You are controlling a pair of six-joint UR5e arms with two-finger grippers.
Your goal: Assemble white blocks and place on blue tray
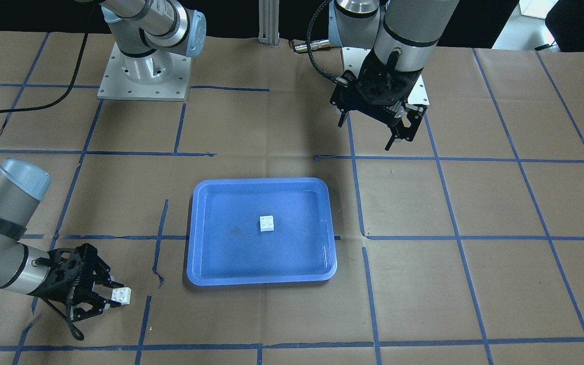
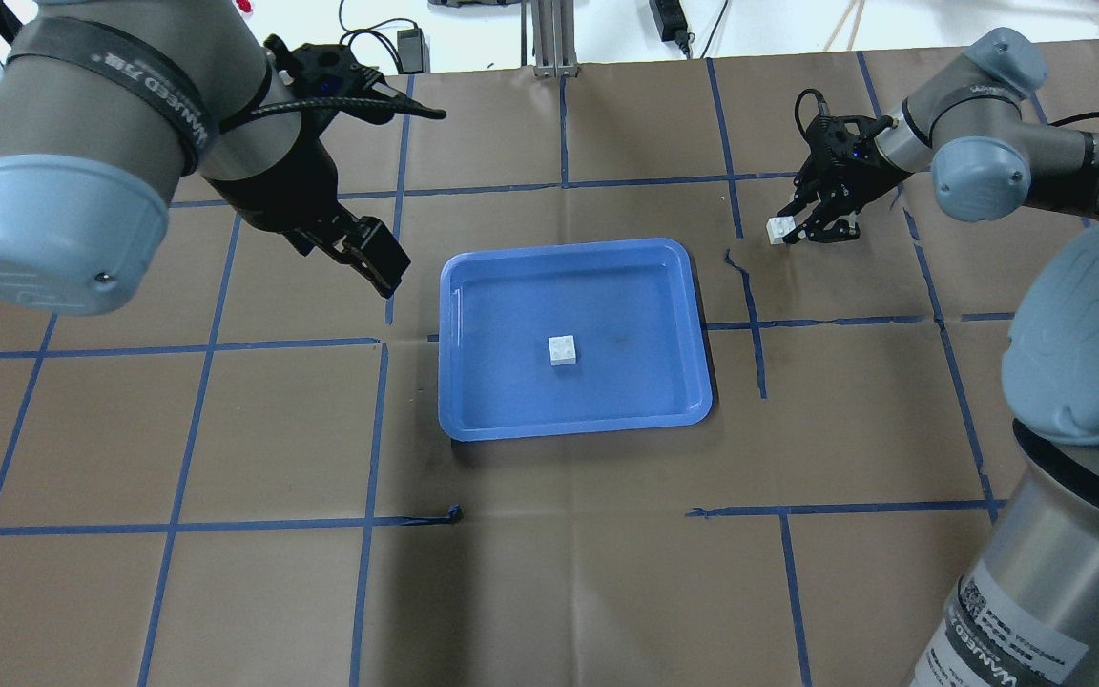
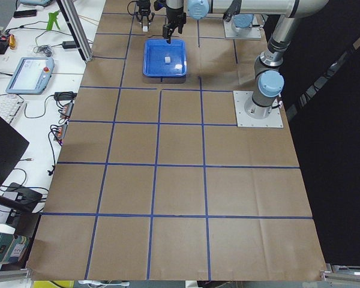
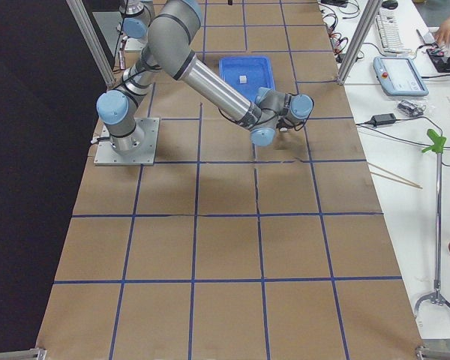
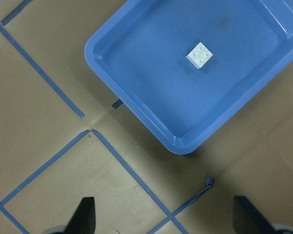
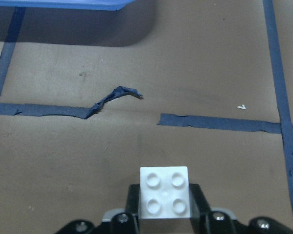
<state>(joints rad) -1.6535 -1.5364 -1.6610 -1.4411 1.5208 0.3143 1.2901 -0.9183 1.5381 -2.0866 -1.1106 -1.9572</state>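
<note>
One white block (image 1: 266, 223) sits studs up near the middle of the blue tray (image 1: 195, 203); it also shows in the overhead view (image 2: 564, 350) and the left wrist view (image 5: 199, 55). My right gripper (image 1: 112, 299) is shut on the second white block (image 1: 120, 295), low over the paper to the tray's side. The right wrist view shows that block (image 6: 164, 192) studs up between the fingers. My left gripper (image 1: 365, 134) is open and empty, raised beyond the tray's other side (image 2: 414, 202).
Brown paper with a blue tape grid covers the table. A loose curl of tape (image 6: 116, 95) lies ahead of the right gripper. Both arm bases (image 1: 142, 76) stand at the robot's edge. The tray (image 2: 449, 286) lies mid-table.
</note>
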